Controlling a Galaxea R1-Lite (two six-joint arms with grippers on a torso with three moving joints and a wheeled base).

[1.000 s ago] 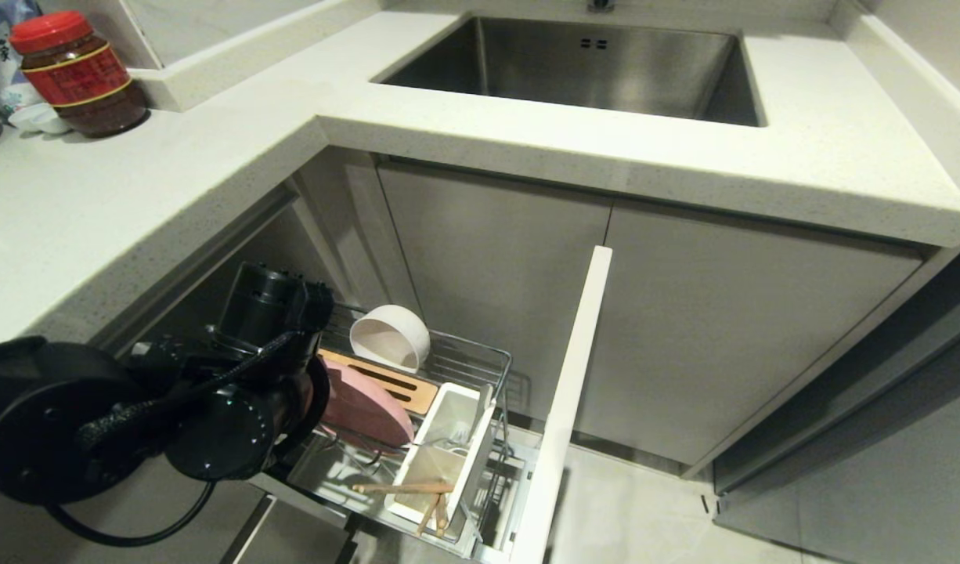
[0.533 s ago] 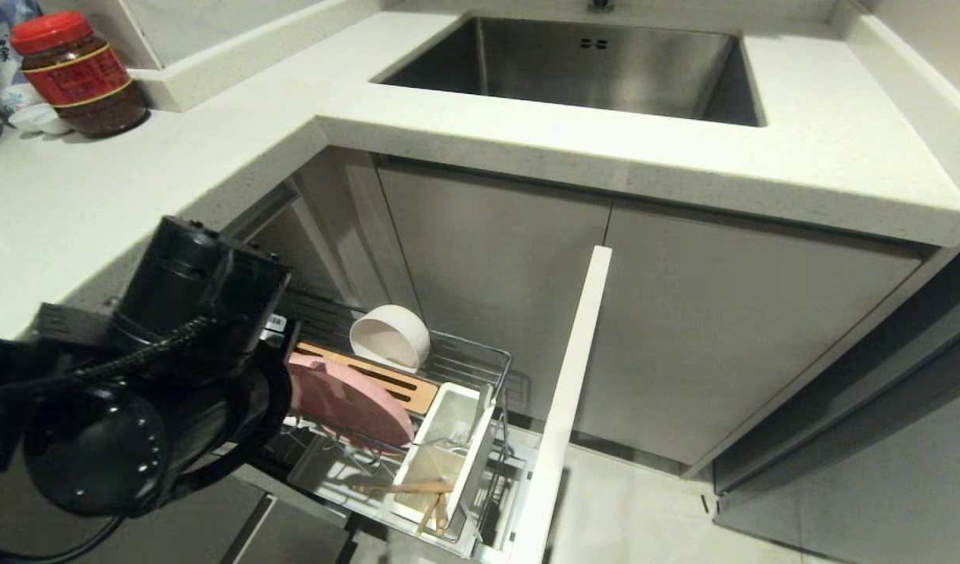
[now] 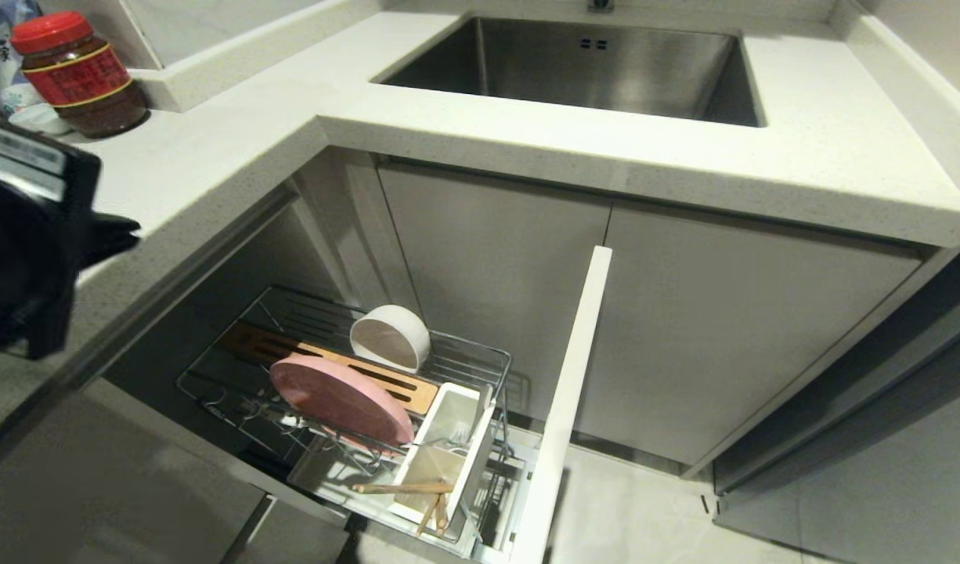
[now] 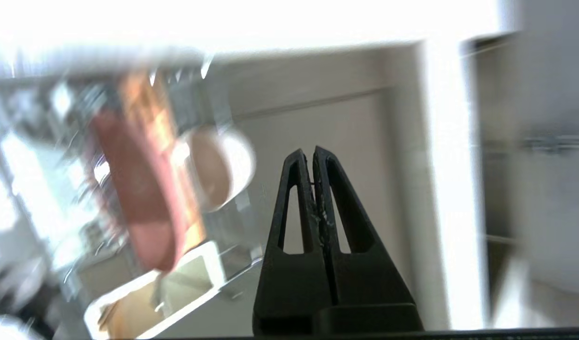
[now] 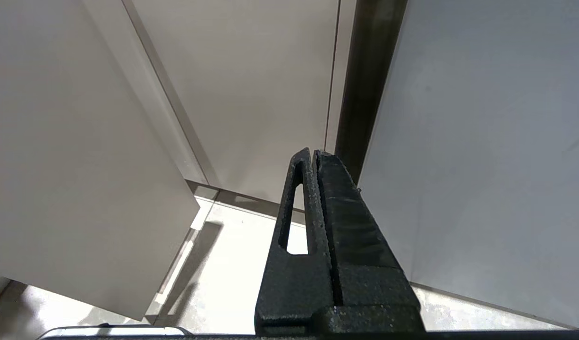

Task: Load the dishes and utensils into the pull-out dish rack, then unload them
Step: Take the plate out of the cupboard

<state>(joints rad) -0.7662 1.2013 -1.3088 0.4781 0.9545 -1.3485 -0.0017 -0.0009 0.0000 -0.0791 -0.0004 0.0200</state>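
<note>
The pull-out dish rack (image 3: 464,368) stands drawn out of the lower cabinet, under the corner of the counter (image 3: 214,164), with its white front panel (image 3: 566,407) at the outer end. Inside it I count one pink plate (image 3: 343,399), standing on its edge and leaning in the wires just beside the wooden strip (image 3: 386,382), and one off-white bowl (image 3: 390,338), lying on its side behind that strip, its opening turned toward the plate. At the front of the rack are two white utensil cups (image 3: 441,454): the nearer one holds the pair of chopsticks (image 3: 417,493), which lie crosswise over its rim, and the farther one holds something thin and silver, probably the fork (image 3: 458,435), but it is too small to be sure.

Compared with one second ago, the left arm no longer covers the plate. It was low over the rack then; now it is raised and pulled back to the left edge of the head view, above the counter edge, and the whole plate and the back part of the rack can be seen. The plate, bowl and chopsticks are in the same places.

The left claw (image 4: 313,153) is clenched and empty, its two fingers pressed together, well apart from the rack. The right claw (image 5: 313,153) is also clenched on nothing, parked low in front of plain cabinet doors (image 5: 251,85) and the floor (image 5: 223,264).

On the counter there is one jar with a red lid (image 3: 77,74), and one steel sink (image 3: 582,66).
</note>
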